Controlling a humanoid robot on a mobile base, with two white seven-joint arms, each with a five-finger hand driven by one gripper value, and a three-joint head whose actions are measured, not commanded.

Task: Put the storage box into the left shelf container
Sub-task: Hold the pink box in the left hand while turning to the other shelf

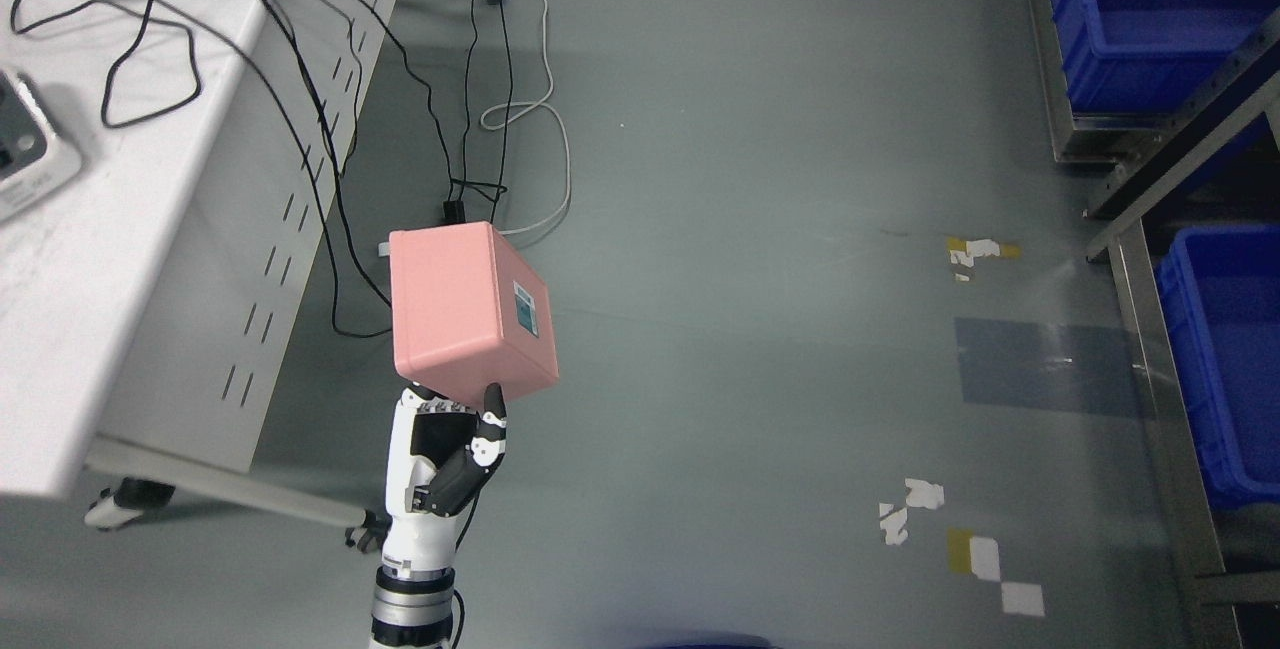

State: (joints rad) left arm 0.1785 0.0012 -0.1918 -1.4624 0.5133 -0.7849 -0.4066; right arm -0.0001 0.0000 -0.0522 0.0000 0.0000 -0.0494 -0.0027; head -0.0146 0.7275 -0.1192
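1. Head view: grey floor (760, 229), white table (130, 259) at left, blue shelf containers (1225, 349) at right.
2. Pink storage box (465, 314) held above the floor, beside the table.
3. Left hand (450, 444) grips the box's underside.

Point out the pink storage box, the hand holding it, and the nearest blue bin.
pink storage box (455, 304), head view, its broad pink face.
left hand (445, 454), head view, the palm.
blue bin (1235, 359), head view, its inner wall.

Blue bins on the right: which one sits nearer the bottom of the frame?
The blue bin at mid-right, below the slanted metal rail; the other blue bin fills the top right corner.
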